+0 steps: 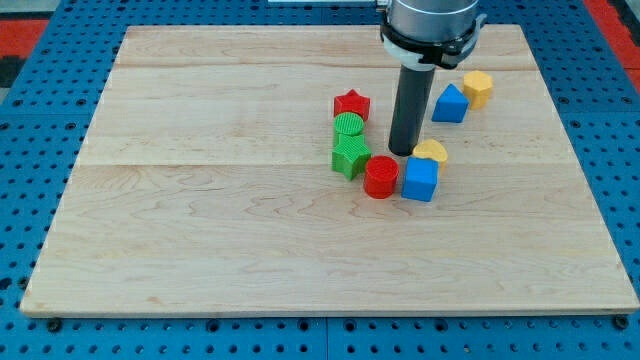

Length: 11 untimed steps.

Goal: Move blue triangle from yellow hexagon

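Note:
The blue triangle [451, 104] lies at the view's upper right, touching the yellow hexagon [478, 88], which sits just to its upper right. My tip [403, 151] stands on the board to the lower left of the blue triangle, a short gap away. It is just above the red cylinder [381, 177] and the blue cube [420, 180], and just left of the yellow heart [432, 151].
A red star [352, 104], a green cylinder [348, 126] and a green star [351, 155] form a column left of my tip. The wooden board [200, 200] lies on a blue pegboard.

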Tool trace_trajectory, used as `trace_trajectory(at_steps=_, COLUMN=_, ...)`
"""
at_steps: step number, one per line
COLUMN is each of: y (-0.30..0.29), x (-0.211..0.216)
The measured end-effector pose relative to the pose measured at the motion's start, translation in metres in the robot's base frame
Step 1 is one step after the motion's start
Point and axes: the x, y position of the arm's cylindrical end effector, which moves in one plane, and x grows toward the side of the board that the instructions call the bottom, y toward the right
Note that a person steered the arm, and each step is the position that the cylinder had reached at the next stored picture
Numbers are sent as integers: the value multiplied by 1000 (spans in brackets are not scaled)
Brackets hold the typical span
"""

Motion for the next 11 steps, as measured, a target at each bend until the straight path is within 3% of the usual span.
trace_trajectory(at_steps=5, y=27, x=-22)
trace_trajectory(at_steps=7, y=95, x=-42)
trace_trajectory(at_steps=9, y=183, x=-99)
trace_trajectory(at_steps=11, y=144, x=-131)
